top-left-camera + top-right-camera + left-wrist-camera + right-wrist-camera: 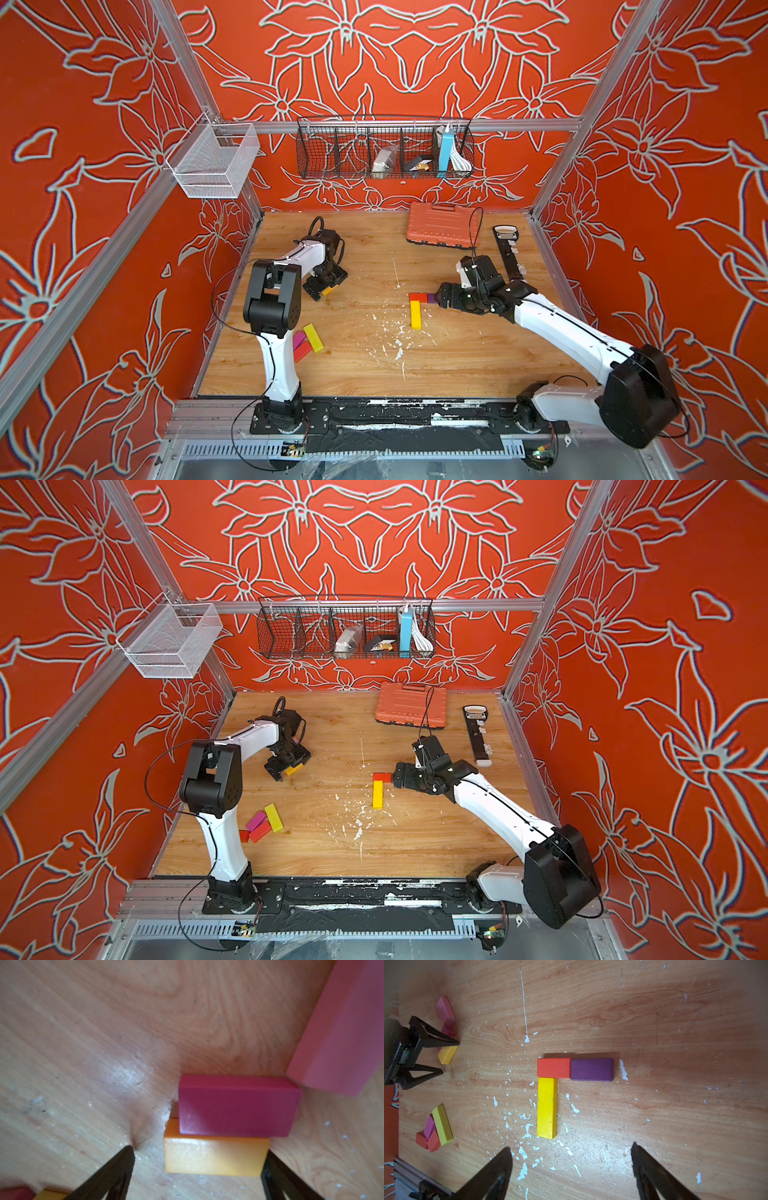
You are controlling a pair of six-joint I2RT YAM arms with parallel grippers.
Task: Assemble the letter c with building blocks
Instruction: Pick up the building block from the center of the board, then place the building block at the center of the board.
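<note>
Likely light, stiff and smooth, the orange block (214, 1157) suits a pinch across its short ends; the left gripper (198, 1149) straddles it wide, the right gripper (571, 1146) gapes empty.

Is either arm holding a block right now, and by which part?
Nothing is held. Left gripper straddles the orange block, jaws open; right gripper hangs empty.

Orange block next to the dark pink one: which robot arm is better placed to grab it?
Left. The left gripper has its open jaws either side of the orange block. The right gripper, also open, is far away by the purple block.
</note>
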